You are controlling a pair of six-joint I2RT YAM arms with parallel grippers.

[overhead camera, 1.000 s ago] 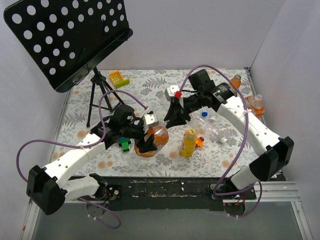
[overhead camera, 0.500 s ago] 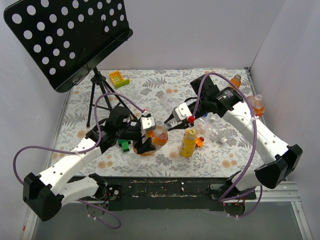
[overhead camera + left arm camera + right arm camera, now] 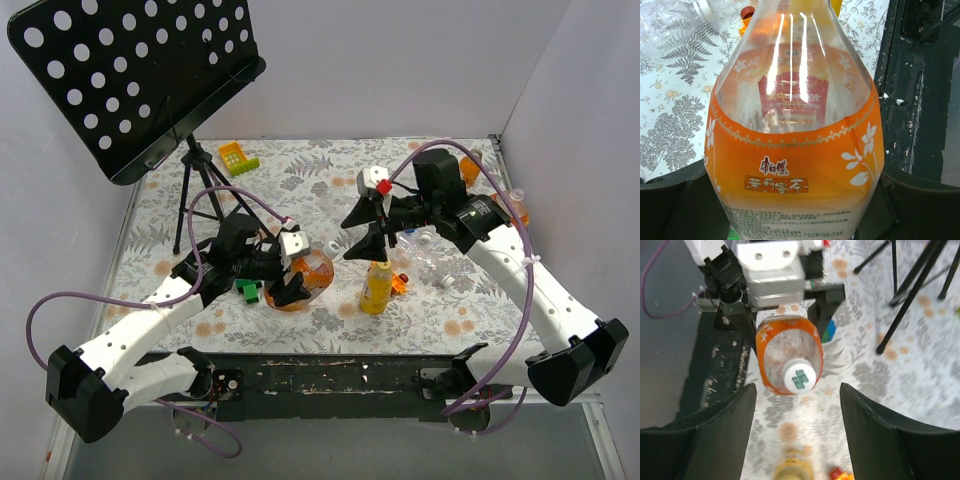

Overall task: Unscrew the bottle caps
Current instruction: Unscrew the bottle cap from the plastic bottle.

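Bright even light, blurry right-wrist view

The orange bottle (image 3: pixel 795 150) runs off the left wrist view's top and bottom edges; the yellow bottle (image 3: pixel 792 467), bottom centre of the right wrist view, is blurred.

bench (image 3: pixel 330 170) covered by a pale cloth (image 3: pixel 300 165) printed with grey leaves and small orange blossoms, enclosed on three sides by plain, matt, pale grey panels: back wall (image 3: pixel 400 60), left wall (image 3: pixel 50 220), right wall (image 3: pixel 590 130). a black music stand (image 3: pixel 130 70), its tilted desk pierced by rows of round holes, rises at the far left on a black tripod (image 3: pixel 195 195) whose feet rest on the cloth. a dark, scuffed strip (image 3: pixel 330 375) runs along the near edge of the bench; below it lies a smooth grey-green surface (image 3: pixel 350 445). lighting is even and diffuse, casting only soft shadows.
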